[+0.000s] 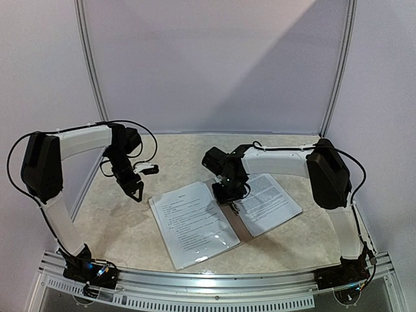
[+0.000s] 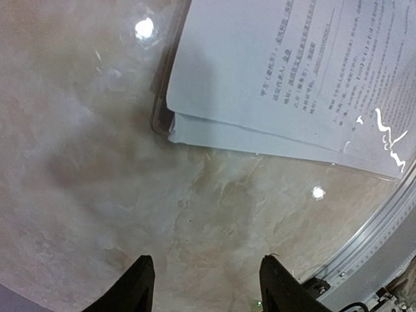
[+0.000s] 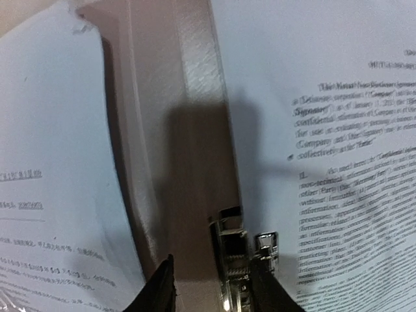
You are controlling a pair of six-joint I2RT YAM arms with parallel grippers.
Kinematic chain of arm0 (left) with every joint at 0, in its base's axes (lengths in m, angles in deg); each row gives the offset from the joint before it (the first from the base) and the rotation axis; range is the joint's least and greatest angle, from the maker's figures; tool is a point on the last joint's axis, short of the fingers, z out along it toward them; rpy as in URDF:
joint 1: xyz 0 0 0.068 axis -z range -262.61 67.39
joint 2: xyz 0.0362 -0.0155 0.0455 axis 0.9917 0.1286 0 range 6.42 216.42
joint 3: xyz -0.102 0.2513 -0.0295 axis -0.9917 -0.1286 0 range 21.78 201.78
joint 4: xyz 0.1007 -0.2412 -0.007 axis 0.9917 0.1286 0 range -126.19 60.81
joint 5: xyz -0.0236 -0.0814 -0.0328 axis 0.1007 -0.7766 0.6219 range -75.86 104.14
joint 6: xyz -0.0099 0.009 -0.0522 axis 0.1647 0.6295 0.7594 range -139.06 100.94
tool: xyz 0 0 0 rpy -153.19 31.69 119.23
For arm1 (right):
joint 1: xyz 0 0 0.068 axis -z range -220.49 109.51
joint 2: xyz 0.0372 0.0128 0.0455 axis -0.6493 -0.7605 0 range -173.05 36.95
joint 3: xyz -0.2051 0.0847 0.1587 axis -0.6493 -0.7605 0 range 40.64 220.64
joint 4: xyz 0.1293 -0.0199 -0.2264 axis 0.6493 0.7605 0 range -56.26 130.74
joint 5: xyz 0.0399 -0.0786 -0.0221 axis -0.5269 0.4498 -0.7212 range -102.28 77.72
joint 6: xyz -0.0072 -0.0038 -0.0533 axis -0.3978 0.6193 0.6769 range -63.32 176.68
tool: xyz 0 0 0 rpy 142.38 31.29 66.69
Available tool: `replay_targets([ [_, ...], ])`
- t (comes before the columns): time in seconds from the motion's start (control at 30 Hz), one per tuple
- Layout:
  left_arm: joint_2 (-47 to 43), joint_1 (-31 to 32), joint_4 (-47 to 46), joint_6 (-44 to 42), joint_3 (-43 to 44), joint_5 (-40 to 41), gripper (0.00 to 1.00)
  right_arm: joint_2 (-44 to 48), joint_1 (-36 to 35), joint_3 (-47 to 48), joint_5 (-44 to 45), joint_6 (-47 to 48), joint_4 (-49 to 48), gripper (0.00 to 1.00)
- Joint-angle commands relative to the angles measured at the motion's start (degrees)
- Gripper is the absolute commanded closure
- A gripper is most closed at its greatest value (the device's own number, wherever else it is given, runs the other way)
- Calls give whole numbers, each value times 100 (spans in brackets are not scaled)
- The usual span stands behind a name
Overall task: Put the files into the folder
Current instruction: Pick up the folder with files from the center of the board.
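On the beige marbled tabletop (image 1: pixel 117 224), an open, flat brown plastic folder (image 3: pixel 188 130) held white printed paper files on both halves.
Bare marble lay beyond the folder's left edge, and the near paper corner stopped short of the ribbed aluminium rail (image 1: pixel 214 283). The left stack (image 1: pixel 194 221) and right stack (image 1: pixel 268 201) left the spine exposed between their inner edges. The left gripper (image 2: pixel 206 273) hung just off the left stack's corner, fingers spread wide over bare marble. The right gripper (image 3: pixel 214 279) stood over the spine, fingers narrowly parted either side of the small silver metal clip (image 3: pixel 227 253).
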Motion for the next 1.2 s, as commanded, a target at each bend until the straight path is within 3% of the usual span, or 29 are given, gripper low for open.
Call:
replay_targets([
  [0.0, 136, -9, -10, -105, -350, 312, 43, 180, -156, 142, -114, -119, 506, 56],
  [0.1, 121, 21, -39, -86, -458, 244, 43, -53, -101, 702, 390, 262, 905, 50],
  [0.27, 57, 68, 4, -42, -545, 94, 43, -769, -58, 1498, 510, 997, 1337, 49],
  [0.53, -4, 86, 8, -34, -585, 94, 43, -987, 31, 1552, 158, 1282, 1418, 53],
  [0.83, -34, 107, 104, -83, -478, 149, 44, -937, 51, 1233, 88, 1283, 1532, 70],
  [1.07, -28, 101, 170, -112, -294, -108, 43, -834, 280, 942, -377, 1326, 1133, 88],
  [1.17, -44, 69, 159, -64, -190, -166, 42, -800, 398, 831, -534, 1355, 1019, 91],
])
